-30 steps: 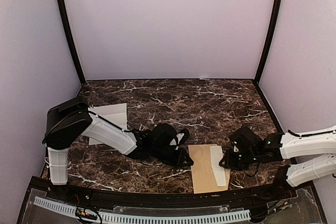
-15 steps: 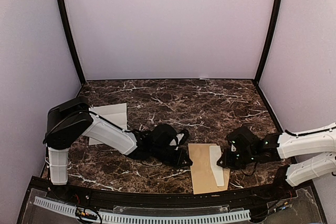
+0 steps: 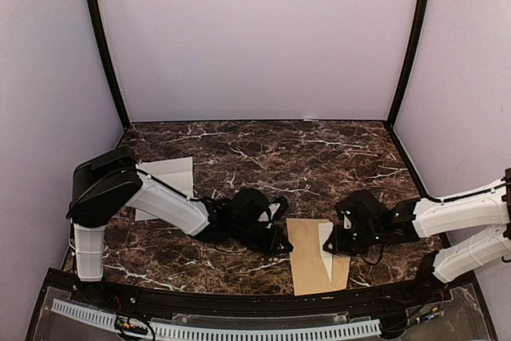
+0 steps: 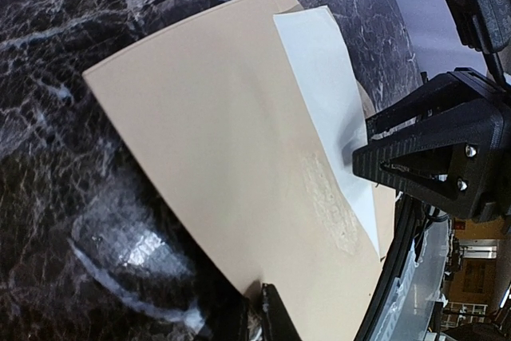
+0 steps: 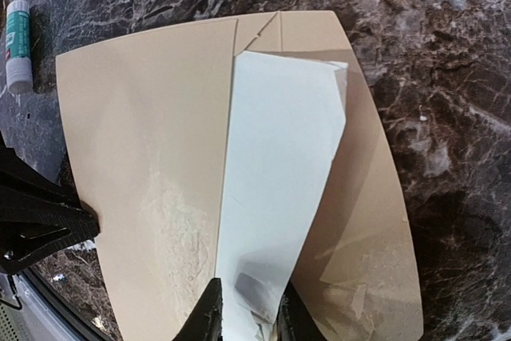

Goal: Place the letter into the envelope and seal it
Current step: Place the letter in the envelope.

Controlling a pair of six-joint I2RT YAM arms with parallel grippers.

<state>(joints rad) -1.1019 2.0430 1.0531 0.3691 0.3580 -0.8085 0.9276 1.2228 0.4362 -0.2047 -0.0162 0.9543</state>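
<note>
My right end effector [image 5: 249, 315] is at the near end of the thin, probably floppy letter [image 5: 279, 165] lying on the stiffer envelope [image 3: 307, 263] at 6 o'clock on the surface [image 3: 263, 149], while my left end effector [image 3: 281, 245] clamps the envelope's 9 o'clock edge.

No legible text; glue stick [image 5: 17, 44] label too blurred

A dark brown marble tabletop with white veins [image 3: 303, 157] spreads beneath the right claw [image 5: 243, 309]. Well ahead of that claw and off to its left, a small white tube with a green band [image 5: 17, 45] lies on the marble. A plain white paper sheet [image 3: 172, 173] lies flat, well behind the left claw [image 3: 282, 247]. Lilac walls [image 3: 255, 37] stand far beyond both.
</note>
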